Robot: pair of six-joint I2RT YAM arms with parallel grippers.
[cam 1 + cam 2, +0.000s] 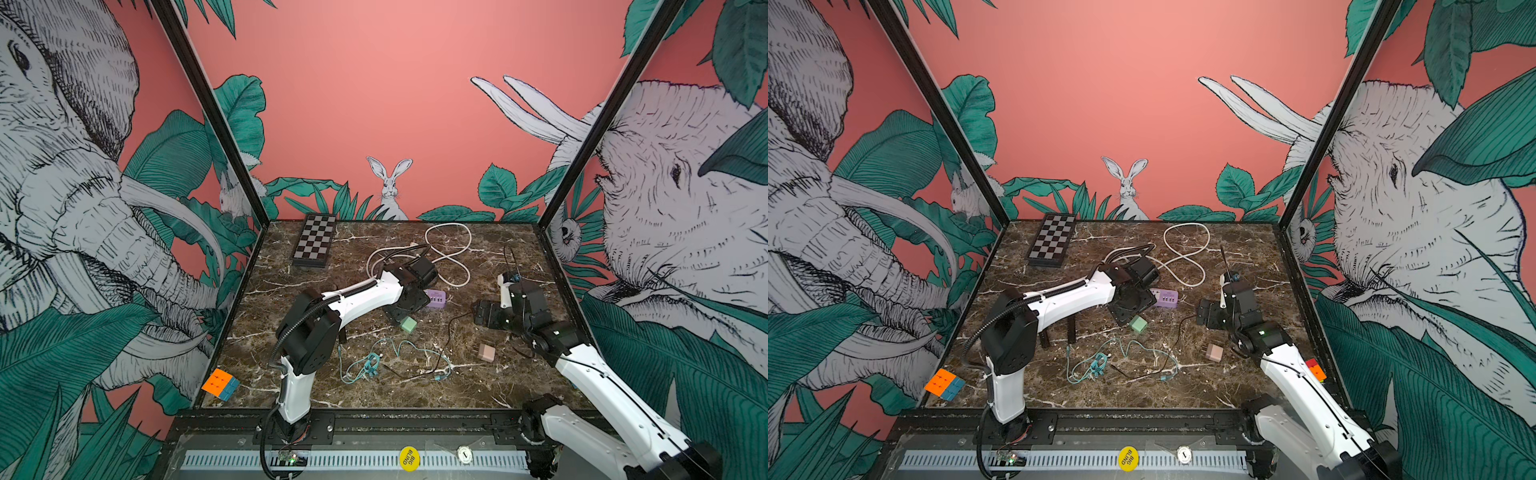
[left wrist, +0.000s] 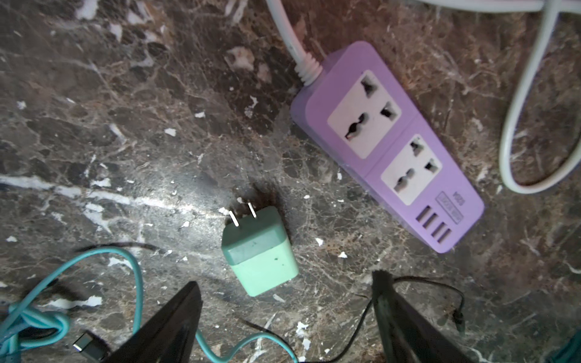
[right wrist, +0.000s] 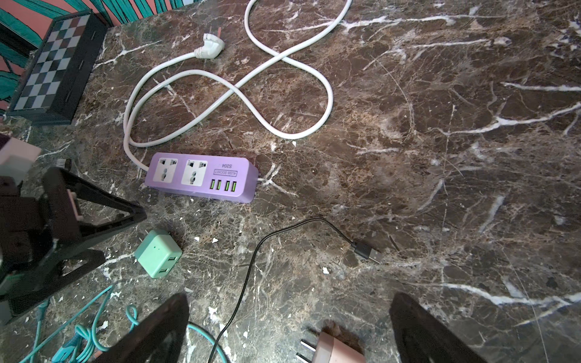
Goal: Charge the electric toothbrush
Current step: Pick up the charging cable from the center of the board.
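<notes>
The electric toothbrush does not show clearly in any view. A thin black cable ends in a USB plug (image 3: pixel 366 251) lying loose on the marble. A purple power strip (image 1: pixel 436 298) (image 2: pixel 386 141) (image 3: pixel 201 176) sits mid-table, with its white plug (image 3: pixel 210 47) lying loose on the marble. A mint green wall adapter (image 1: pixel 408 324) (image 2: pixel 259 251) lies beside it, prongs pointing past the strip. My left gripper (image 1: pixel 401 313) (image 2: pixel 286 279) hovers open just over that adapter, touching nothing. My right gripper (image 1: pixel 484 313) (image 3: pixel 289 298) is open above a pink adapter (image 1: pixel 486 352) (image 3: pixel 336 350).
A tangled teal cable (image 1: pixel 365 365) (image 2: pixel 135 273) lies near the front. A folded chessboard (image 1: pixel 314 241) sits at the back left. The strip's white cord (image 1: pixel 453 249) loops behind it. One puzzle cube (image 1: pixel 220 384) rests at the front left edge, another cube (image 1: pixel 1315 369) by the right arm.
</notes>
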